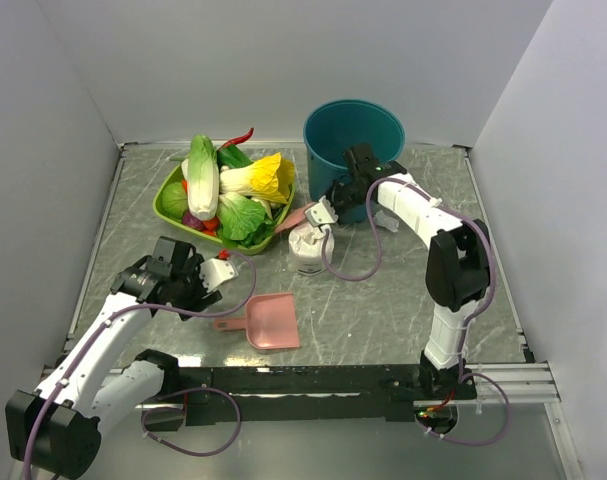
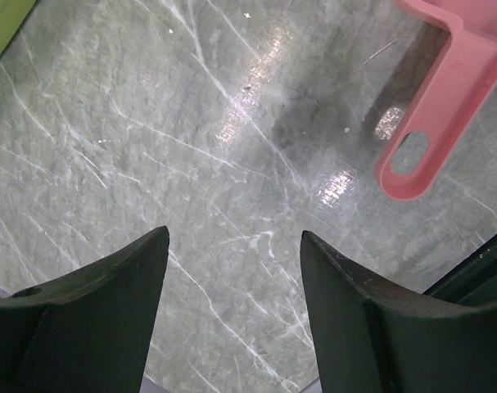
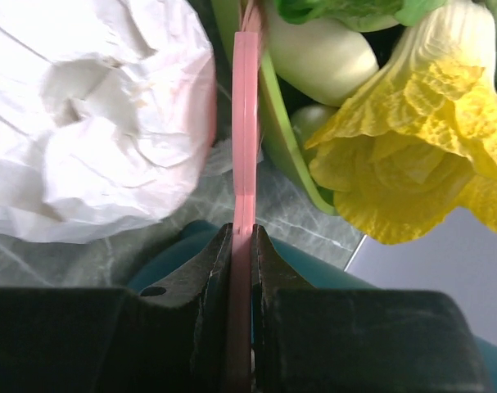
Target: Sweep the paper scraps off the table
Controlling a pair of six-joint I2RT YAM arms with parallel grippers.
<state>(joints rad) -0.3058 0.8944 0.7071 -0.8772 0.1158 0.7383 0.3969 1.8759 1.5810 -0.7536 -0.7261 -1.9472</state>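
My right gripper (image 3: 241, 235) is shut on a thin pink handle (image 3: 244, 123) that runs edge-on between its fingers. In the top view this gripper (image 1: 320, 213) sits in front of the teal bucket, beside the white tissue roll (image 1: 308, 248). My left gripper (image 2: 233, 237) is open over bare grey marble table (image 2: 150, 123), with nothing between its fingers. The pink dustpan (image 1: 273, 322) lies flat just right of the left gripper (image 1: 221, 272), its looped handle (image 2: 428, 139) apart from the fingers. A small white bit (image 1: 387, 224) lies by the right forearm; I cannot tell whether it is one of the paper scraps.
A green tray (image 1: 166, 203) of toy vegetables stands at the back left, its yellow-leafed cabbage (image 3: 412, 155) close to the pink handle. The teal bucket (image 1: 353, 135) stands at the back centre. The tissue roll (image 3: 92, 123) is in front of the handle. White walls enclose the table.
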